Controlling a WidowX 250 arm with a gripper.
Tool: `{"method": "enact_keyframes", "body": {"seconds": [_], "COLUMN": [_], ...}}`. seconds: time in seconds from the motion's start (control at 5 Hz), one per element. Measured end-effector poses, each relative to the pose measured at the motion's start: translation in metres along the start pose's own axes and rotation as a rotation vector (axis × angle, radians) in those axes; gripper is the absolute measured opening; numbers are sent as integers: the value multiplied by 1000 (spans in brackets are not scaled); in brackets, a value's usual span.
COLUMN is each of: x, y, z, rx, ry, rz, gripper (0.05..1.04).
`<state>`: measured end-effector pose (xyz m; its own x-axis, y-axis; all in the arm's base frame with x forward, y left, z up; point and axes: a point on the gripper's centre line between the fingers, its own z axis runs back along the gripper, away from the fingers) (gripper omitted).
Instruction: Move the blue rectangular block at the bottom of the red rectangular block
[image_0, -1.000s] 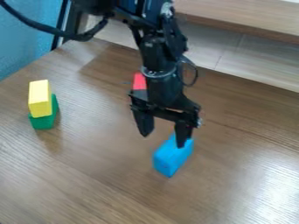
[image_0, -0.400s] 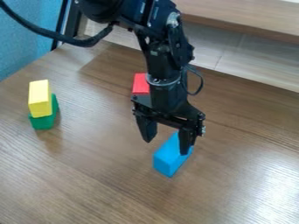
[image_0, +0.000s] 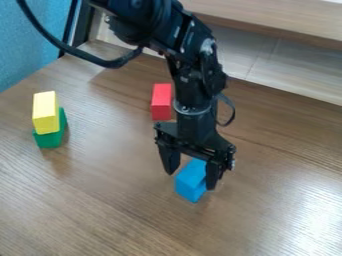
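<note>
Fingers (image_0: 212, 176) lower now; blue block (image_0: 190, 184) between them.

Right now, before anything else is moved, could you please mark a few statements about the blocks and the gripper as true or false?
1. The yellow block sits on the green block. True.
2. The blue block is touching the red block. False: the two stand apart on the table.
3. The gripper is at the blue block, with its fingers spread. True.
4. The red block is nearer the camera than the blue one. False: the blue block is nearer.
5. The red block stands between the gripper's fingers. False: it lies behind them, farther from the camera.
</note>
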<state>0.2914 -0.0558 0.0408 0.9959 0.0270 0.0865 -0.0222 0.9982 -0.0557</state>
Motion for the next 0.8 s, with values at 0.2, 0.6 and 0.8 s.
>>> {"method": "enact_keyframes", "body": {"seconds": [0.2, 0.6, 0.8], "x": [4, 10, 8], "y": [0, -6, 2], "z": [-10, -11, -8], "rx": [14, 1, 3], "ry": [7, -35, -20], "rz": [12, 15, 38], "gripper": [940, 587, 587]}}
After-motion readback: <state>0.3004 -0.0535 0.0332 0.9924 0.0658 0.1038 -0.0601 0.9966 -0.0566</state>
